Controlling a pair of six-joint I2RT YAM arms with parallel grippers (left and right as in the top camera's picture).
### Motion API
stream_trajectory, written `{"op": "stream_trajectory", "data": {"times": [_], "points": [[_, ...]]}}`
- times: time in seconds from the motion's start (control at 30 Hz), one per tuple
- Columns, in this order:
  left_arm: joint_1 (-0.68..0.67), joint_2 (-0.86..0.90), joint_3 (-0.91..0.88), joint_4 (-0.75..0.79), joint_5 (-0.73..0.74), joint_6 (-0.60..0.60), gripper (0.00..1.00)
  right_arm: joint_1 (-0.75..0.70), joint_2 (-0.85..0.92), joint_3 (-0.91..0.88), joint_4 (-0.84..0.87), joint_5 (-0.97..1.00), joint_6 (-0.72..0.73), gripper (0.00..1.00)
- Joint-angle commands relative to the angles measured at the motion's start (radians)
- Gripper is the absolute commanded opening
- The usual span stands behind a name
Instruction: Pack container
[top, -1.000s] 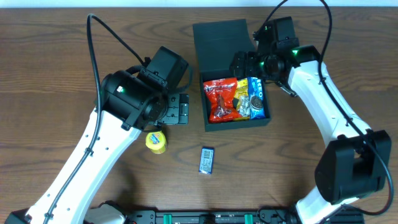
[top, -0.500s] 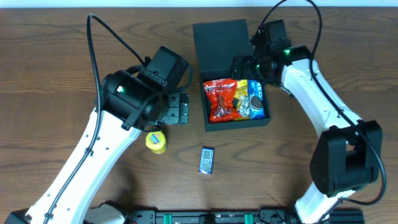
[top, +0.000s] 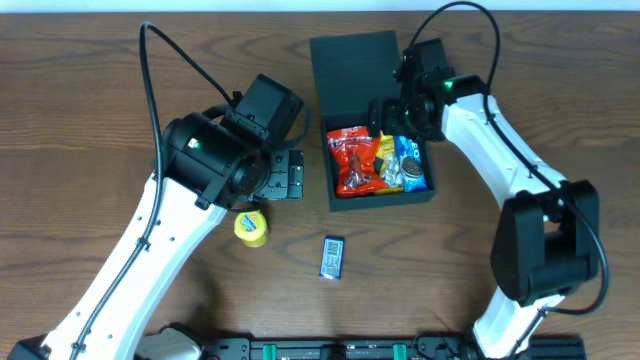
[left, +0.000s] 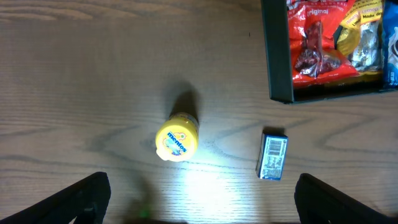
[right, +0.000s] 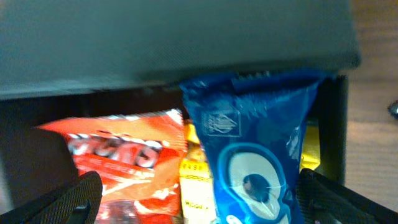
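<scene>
The container (top: 381, 197) lies open, with snack packets (top: 354, 160) inside. The right gripper (right: 200, 202) hangs over its far side, jaws spread wide. The left gripper (left: 199, 204), left of the container, is also spread, above a yellow tub (left: 176, 138).

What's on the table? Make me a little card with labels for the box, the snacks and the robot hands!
container: dark green, lid open
inside: red packet, yellow packet, blue packet
outside on table: yellow Mentos tub, small blue box, both apart from the container
left gripper: open, empty, above the tub and small box
right gripper: open, empty, over the container's back edge by the blue packet
</scene>
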Motion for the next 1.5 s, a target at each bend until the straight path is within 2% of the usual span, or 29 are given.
{"op": "stream_trajectory", "data": {"times": [0.0,0.23,0.53,0.6,0.7,0.77,0.87,1.0,1.17,1.33,1.47], "points": [[0.000,-0.011,0.014,0.000,0.003,0.014,0.95,0.011,0.011,-0.002,-0.008,0.025,-0.011,0.99],[0.000,-0.011,0.014,-0.001,0.003,0.014,0.95,0.011,-0.007,0.003,-0.004,0.025,-0.001,0.99],[0.000,-0.011,0.014,-0.002,0.004,0.022,0.95,-0.010,-0.192,0.027,-0.013,0.006,-0.010,0.99],[0.000,-0.011,0.014,-0.002,0.004,0.022,0.95,-0.010,-0.211,0.027,-0.016,-0.082,-0.069,0.99],[0.000,-0.011,0.014,-0.002,0.004,0.022,0.95,-0.013,-0.216,0.027,-0.016,-0.390,-0.292,0.99],[0.000,-0.011,0.014,-0.005,0.004,0.022,0.95,-0.028,-0.209,0.019,-0.016,-0.545,-0.375,0.99],[0.000,-0.011,0.014,-0.023,0.003,0.022,0.95,-0.096,-0.196,-0.003,-0.019,-0.818,-0.485,0.99],[0.000,-0.011,0.014,-0.034,0.003,0.023,0.95,-0.199,-0.178,-0.032,-0.038,-1.070,-0.620,0.99],[0.000,-0.011,0.014,-0.022,0.003,0.022,0.95,-0.286,-0.156,-0.114,-0.037,-1.165,-0.632,0.99],[0.000,-0.011,0.014,-0.003,0.004,0.022,0.95,-0.295,-0.082,-0.158,-0.005,-1.232,-0.628,0.99],[0.000,-0.011,0.014,0.007,0.004,0.022,0.95,-0.288,0.004,-0.158,0.098,-1.263,-0.485,0.99]]}}
